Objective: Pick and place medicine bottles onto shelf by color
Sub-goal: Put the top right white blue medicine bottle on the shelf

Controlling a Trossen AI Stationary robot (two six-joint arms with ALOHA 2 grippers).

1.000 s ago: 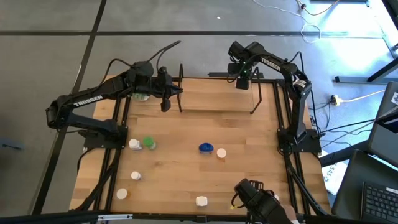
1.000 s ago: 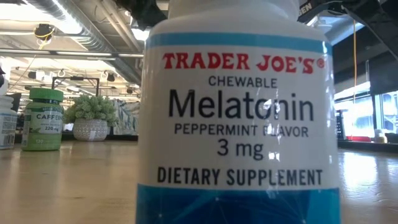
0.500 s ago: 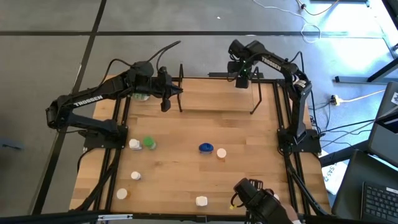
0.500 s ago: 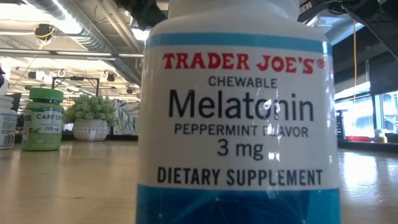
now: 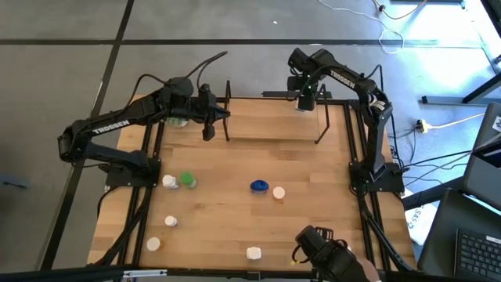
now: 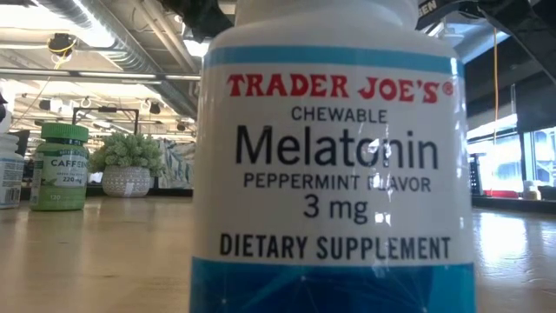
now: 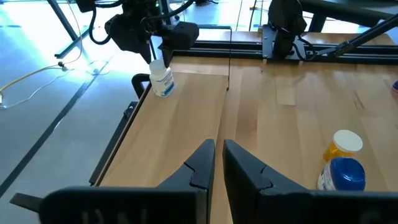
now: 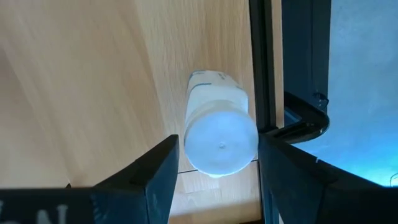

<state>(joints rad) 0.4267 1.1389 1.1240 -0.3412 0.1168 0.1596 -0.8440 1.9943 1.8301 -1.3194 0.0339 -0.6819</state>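
Evidently early days. Can count only one bottle on the shelf (image 5: 274,117) so far: a white bottle (image 8: 221,134) with a blue-edged label, upright at the shelf's right end, just beside the black end frame (image 8: 264,62). Finds the right pincer (image 5: 305,102) directly above it, fingers apart and straddling the cap, with a sliver of wood showing on one side, so judged not clamped; cannot say whether arriving or letting go. Finds the left pincer (image 5: 207,128) over the shelf's left end, fingers together, holding nothing, apparently waiting. Leaves about seven bottles standing loose on the bench (image 5: 227,227): a green bottle (image 5: 188,179) touching a white-capped one (image 5: 169,182), a blue bottle (image 5: 259,186) just beside an orange bottle (image 5: 279,193), two more white caps (image 5: 171,222) near the left edge, and a melatonin bottle (image 6: 330,174) right in front of the low camera. Shows no colour group formed on the shelf yet, so nearly all the picking and sorting to come.
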